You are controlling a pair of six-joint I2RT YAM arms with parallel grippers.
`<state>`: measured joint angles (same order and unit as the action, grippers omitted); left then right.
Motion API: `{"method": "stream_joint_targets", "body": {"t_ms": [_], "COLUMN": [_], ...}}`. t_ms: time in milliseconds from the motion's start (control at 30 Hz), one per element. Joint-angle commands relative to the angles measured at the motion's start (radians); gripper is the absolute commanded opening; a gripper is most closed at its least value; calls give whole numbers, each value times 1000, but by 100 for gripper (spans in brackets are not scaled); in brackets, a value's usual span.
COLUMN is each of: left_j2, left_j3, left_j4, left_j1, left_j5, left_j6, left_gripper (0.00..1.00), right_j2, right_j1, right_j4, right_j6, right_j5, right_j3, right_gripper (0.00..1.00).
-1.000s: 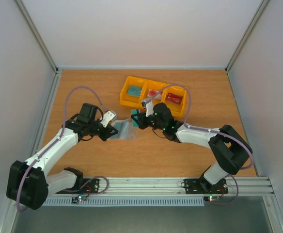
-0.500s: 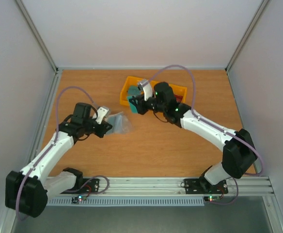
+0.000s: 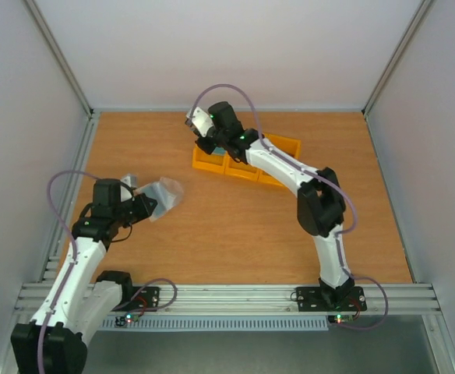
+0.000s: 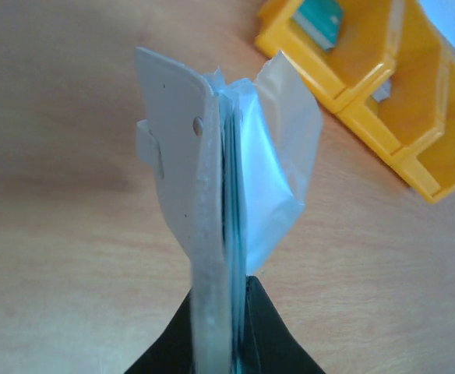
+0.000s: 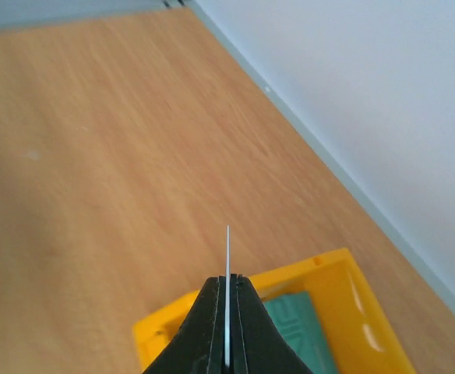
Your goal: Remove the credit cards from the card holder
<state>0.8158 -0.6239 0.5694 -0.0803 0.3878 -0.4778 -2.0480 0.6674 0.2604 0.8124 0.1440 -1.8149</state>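
Since a second ago, when both claws met at the holder (image 3: 164,192) mid-counter, the right claw (image 3: 206,142) has pulled away to the far side. It now hangs over the left end of the tray (image 3: 209,164). It is pressed together on one card (image 5: 227,257), seen edge-on as a thin pale line, so I cannot tell its colour. The left claw (image 3: 143,204) has drawn back toward the near left and pinches the holder by its lower edge, clear of the counter (image 3: 235,226). The holder's leaves fan open above the fingers.

I judge this to mean a card has come out and is about to be dropped into the tray, while the holder is kept ready for the next pull.

Counted:
- **Holder:** one.
- **Tray:** one, with three compartments.
- **Card in the right claw:** one.
- **Teal card (image 5: 299,326):** one, lying in the compartment below that claw.
- **Middle compartment:** the left wrist view shows a small pale bit there, but I cannot tell what it is.
- **Third compartment:** its contents are hidden.
- **Cards left in the holder:** its leaves are too crowded to count any.
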Motion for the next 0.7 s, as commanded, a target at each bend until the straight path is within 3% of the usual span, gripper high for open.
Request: {"method": "stream_joint_targets", "body": {"t_ms": [0,167,500,667], "left_j2": [-48,-56,-56,-53], "left_j3": [65,88,86,85], "left_j4": [-25,-52,-81,-87], "left_j1": [41,62,63,63], "left_j5": [8,9,8,11], "left_j6": [-217,-242,-218,-216], "left_gripper": [0,0,0,0], "right_j2": [-149,-295,-366,-397], "right_j1": [-11,-14,-28,-45], "right_j4": [63,104,56,85], "right_j6": [273,357,561,587], "right_j5": [-156,-240,-347,-334], "right_j3": [-143,-279,-263,-285], "right_gripper": [1,1,1,1]}}
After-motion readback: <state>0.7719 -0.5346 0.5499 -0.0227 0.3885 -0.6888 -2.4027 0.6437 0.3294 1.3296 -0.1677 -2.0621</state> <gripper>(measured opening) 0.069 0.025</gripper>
